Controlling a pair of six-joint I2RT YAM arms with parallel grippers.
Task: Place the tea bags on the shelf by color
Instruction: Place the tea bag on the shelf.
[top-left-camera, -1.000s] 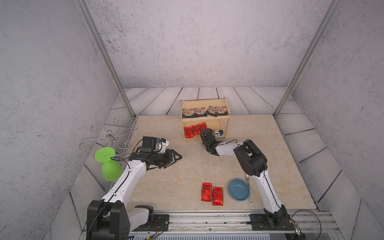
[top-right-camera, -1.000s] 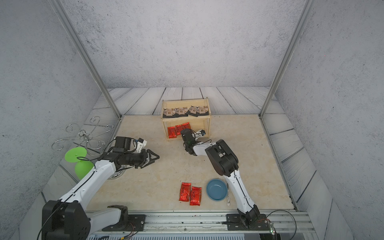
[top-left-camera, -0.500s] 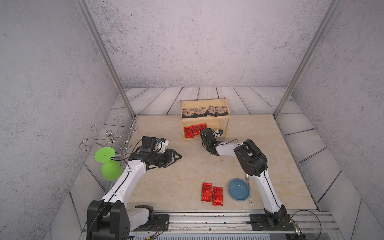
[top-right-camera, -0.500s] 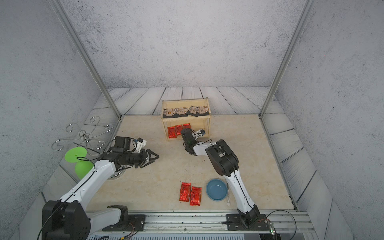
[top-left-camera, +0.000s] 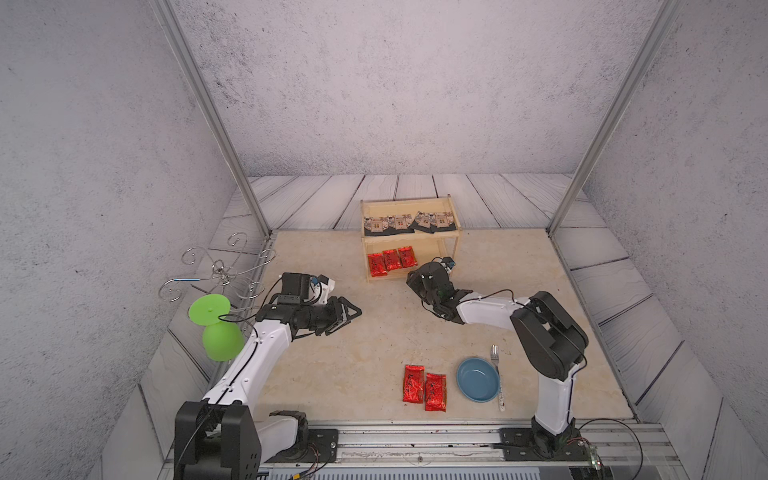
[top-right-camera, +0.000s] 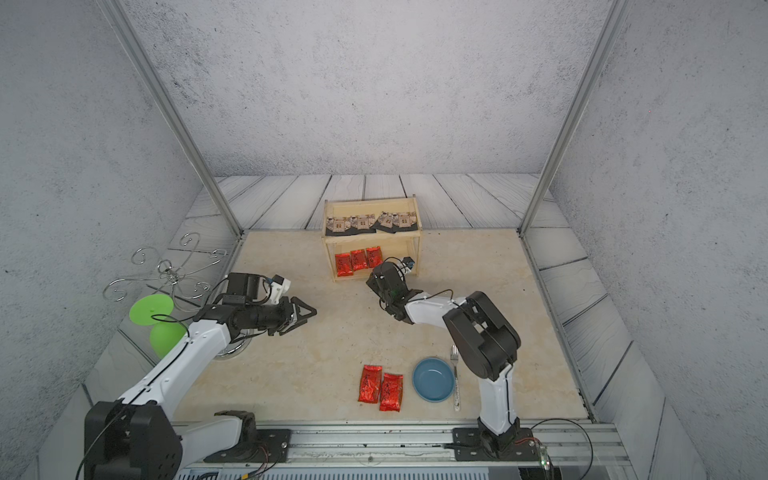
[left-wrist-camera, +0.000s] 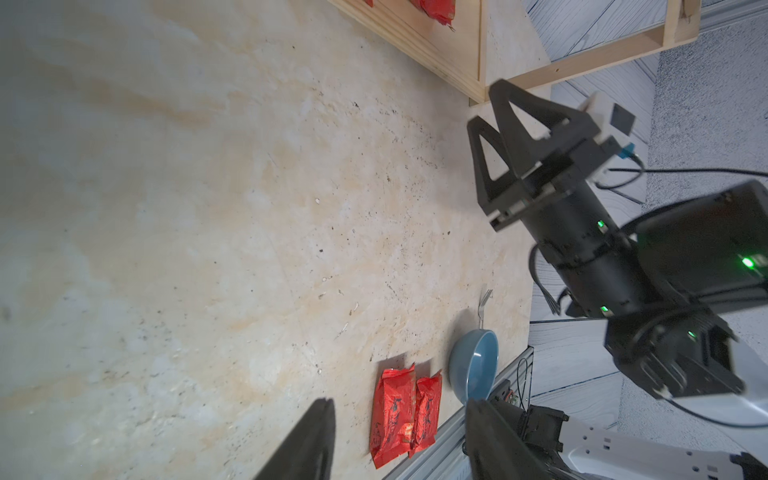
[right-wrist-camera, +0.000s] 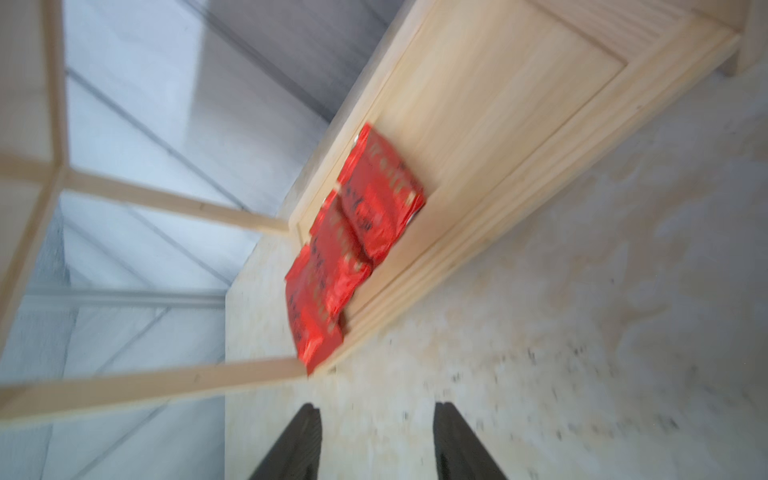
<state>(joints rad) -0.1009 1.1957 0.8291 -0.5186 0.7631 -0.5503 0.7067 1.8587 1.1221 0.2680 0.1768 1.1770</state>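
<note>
Just before the lower tier of the shelf (top-left-camera: 405, 202), our right gripper (left-wrist-camera: 485, 102) hangs with its jaws apart and nothing between them; the right wrist view shows only bare table (right-wrist-camera: 540, 291) in the gap. Beyond it, three red tea bags (top-left-camera: 391, 260) lie side by side at one end of that tier, overlapping a little, and the rest of the board is bare. Four black tea bags (top-left-camera: 409, 222) fill the upper tier. Our left gripper (top-left-camera: 351, 316) hovers over open table well apart, likewise spread and empty. Near the front edge, a loose pair of red packets (top-left-camera: 424, 385) lies touching, just beside a blue bowl (top-left-camera: 478, 379) with a fork (top-left-camera: 496, 374) on its far side.

We judge the black set done and the red set partly done, so we stand between placements. Next we need to swing over to the loose pair, pinch one packet by an edge without dragging its neighbour, and lay it on the bare stretch of the lower tier.
</note>
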